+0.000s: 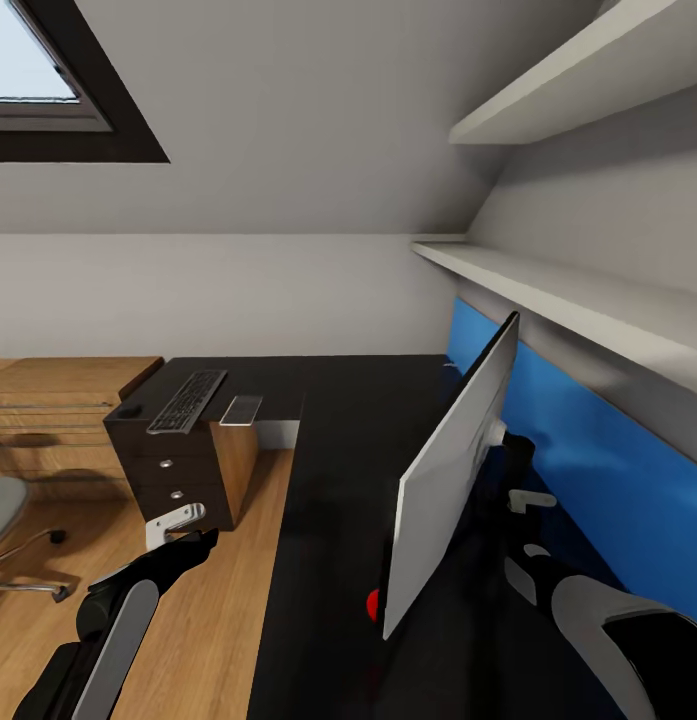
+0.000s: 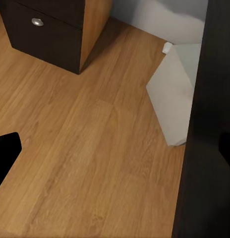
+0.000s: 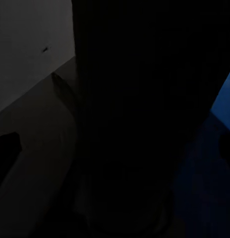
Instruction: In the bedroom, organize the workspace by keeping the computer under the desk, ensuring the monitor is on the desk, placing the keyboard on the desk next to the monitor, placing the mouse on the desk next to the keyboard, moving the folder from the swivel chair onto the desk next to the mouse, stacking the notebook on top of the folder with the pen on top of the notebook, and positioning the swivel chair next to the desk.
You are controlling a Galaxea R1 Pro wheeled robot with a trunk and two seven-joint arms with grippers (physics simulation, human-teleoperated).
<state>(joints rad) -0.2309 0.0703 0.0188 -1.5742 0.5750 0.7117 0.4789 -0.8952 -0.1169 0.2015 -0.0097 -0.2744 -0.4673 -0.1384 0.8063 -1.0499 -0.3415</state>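
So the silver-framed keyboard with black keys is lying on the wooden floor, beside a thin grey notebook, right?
Not quite. In the head view the silver-framed keyboard with black keys lies on the black-topped desk, above its drawers, not on the wooden floor. The thin grey notebook is indeed beside it.

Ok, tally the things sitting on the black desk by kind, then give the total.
Monitor: 1
Keyboard: 1
Grey notebook: 1
Small dark mouse, at the desk's far left corner: 1
Red object, by the monitor's near edge: 1
Total: 5
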